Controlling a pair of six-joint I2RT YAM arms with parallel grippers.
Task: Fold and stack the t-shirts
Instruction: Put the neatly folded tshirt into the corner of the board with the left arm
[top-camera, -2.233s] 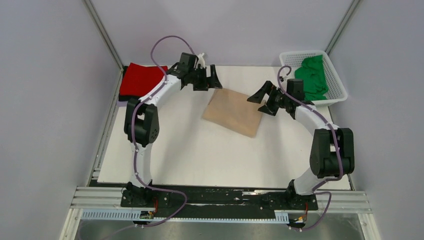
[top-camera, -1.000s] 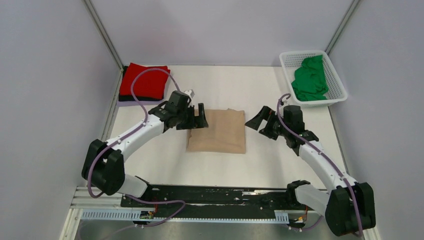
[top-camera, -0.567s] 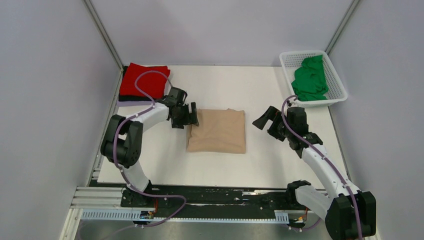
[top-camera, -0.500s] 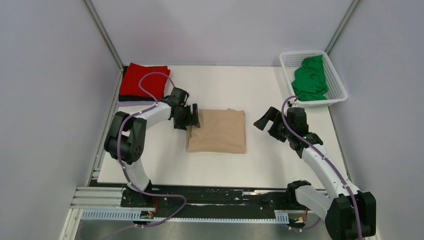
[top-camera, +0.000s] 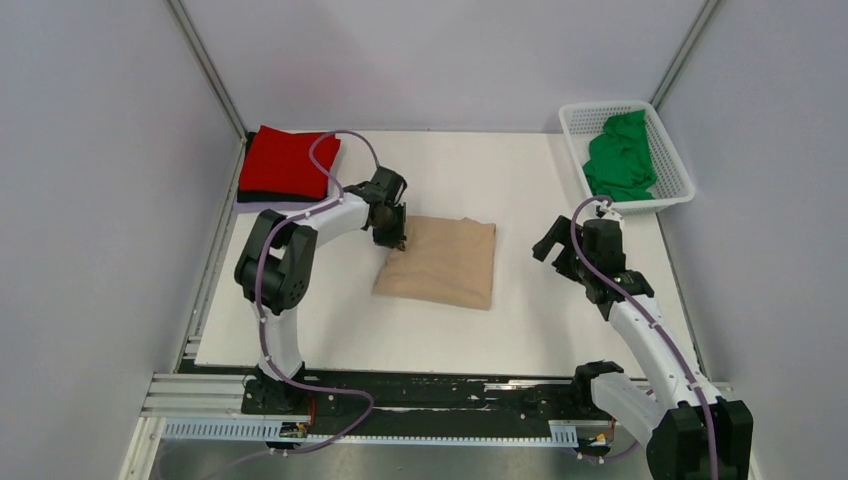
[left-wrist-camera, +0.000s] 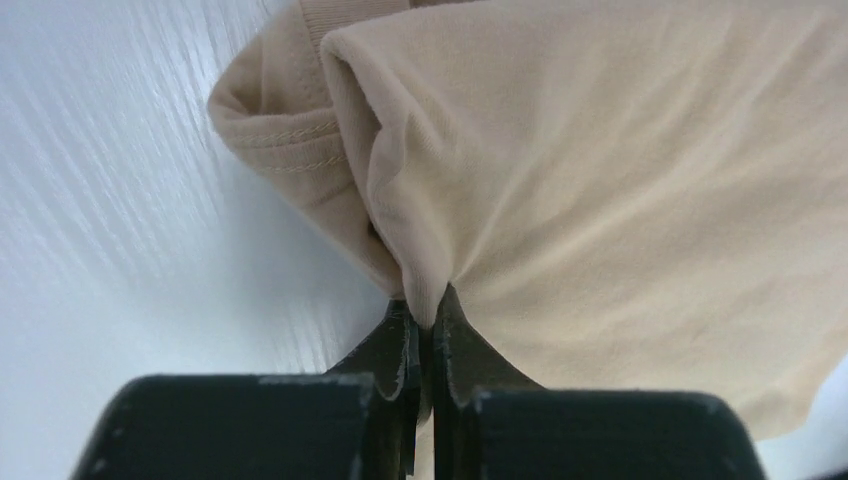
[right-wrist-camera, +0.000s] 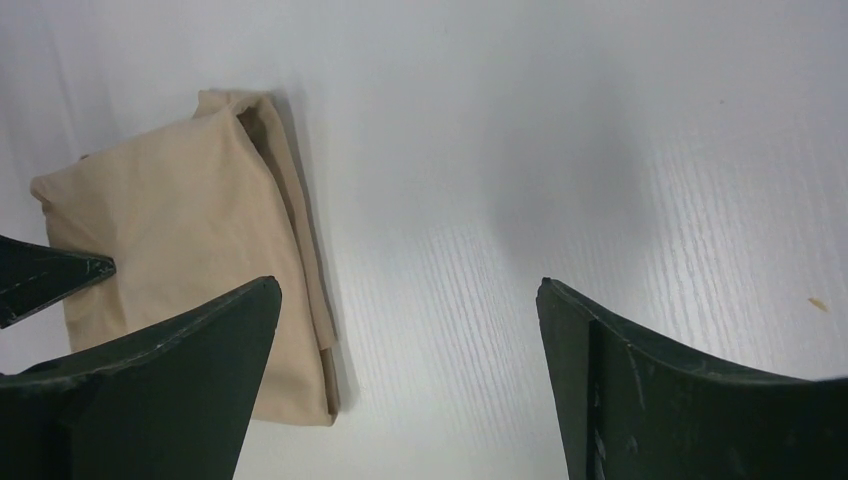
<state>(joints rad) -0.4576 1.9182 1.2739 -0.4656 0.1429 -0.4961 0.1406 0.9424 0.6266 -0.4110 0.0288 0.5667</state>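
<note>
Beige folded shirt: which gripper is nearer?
Left. The left gripper is shut on the left edge of the beige shirt. The right gripper is open, off to the shirt's right and not touching it.

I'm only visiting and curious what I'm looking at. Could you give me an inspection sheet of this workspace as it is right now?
Surface: white table, faint wood grain.
Job's things: folded beige t-shirt mid-table; folded red t-shirt lying on a dark one at the far left corner; green t-shirt crumpled in the white basket.
Clutter: nothing seen.
Pincers: left pincer shut on the beige t-shirt's left edge; right pincer open, holding nothing.
Cables: purple cables loop along both arms.
Surroundings: grey walls.
</note>
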